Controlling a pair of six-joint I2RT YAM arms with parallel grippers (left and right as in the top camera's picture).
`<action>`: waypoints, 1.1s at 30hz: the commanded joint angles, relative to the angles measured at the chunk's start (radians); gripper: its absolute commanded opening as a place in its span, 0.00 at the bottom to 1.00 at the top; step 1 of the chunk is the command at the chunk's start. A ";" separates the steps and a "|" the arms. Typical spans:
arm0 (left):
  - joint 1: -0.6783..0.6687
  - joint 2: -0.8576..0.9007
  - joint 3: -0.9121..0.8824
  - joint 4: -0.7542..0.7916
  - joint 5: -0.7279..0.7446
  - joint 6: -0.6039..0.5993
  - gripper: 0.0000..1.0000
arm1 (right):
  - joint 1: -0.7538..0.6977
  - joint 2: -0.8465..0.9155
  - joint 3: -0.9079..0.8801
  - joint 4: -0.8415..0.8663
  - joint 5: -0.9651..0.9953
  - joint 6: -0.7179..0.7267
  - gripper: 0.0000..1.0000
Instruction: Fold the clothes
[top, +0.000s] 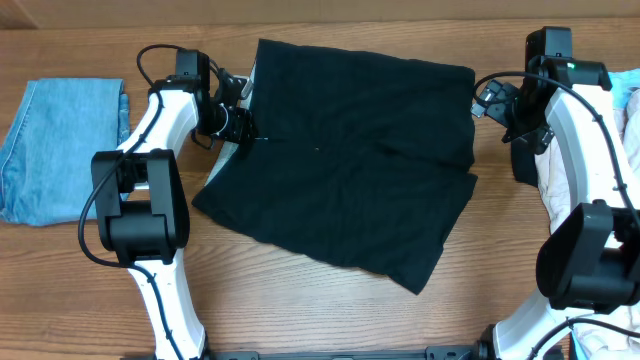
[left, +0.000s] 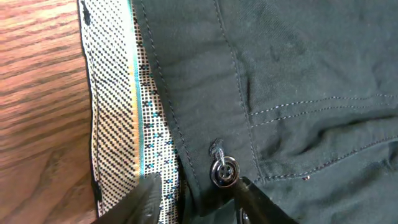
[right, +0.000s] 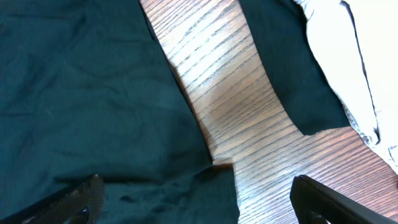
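**Colleague:** Where is the garment now?

**Me:** The black shorts (top: 350, 150) lie spread out in the middle of the counter (top: 300, 310), a little turned, with the waistband toward my left arm. A denim garment (top: 55, 150) lies at the far left, well apart. A pale garment (top: 632, 130) is at the right edge.

**Colleague:** And the tools?

**Me:** The left tool (left: 198, 199) is at the waistband. In the left wrist view its two fingers stand one on each side of the band edge, near the metal button (left: 224, 172). The patterned lining (left: 118, 124) shows beside them. The fingers are rather close together, but I cannot tell if they really pinch the cloth. The right tool (right: 199, 196) is spread wide and holds nothing. It hangs over the bare wood just beside the leg hems.

**Colleague:** Which step is this?

**Me:** I judge it is the start of the first fold, because I see no layer laid over another yet.

**Colleague:** What does the next move need?

**Me:** First I must be sure the left fingers take the whole waistband, not only the lining. Then the right tool should go down to the hem and close on it, so that both ends lift together. If only one side lifts, I think the shorts will drag and wrinkle.
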 joint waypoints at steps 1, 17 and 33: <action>-0.008 0.023 0.019 -0.018 0.055 0.000 0.40 | -0.001 -0.011 0.017 0.002 0.006 -0.003 1.00; 0.006 0.019 0.063 -0.048 0.064 -0.018 0.04 | -0.001 -0.011 0.017 0.002 0.006 -0.003 1.00; 0.026 0.014 0.113 -0.102 -0.250 -0.079 0.04 | -0.001 -0.011 0.017 0.002 0.006 -0.003 1.00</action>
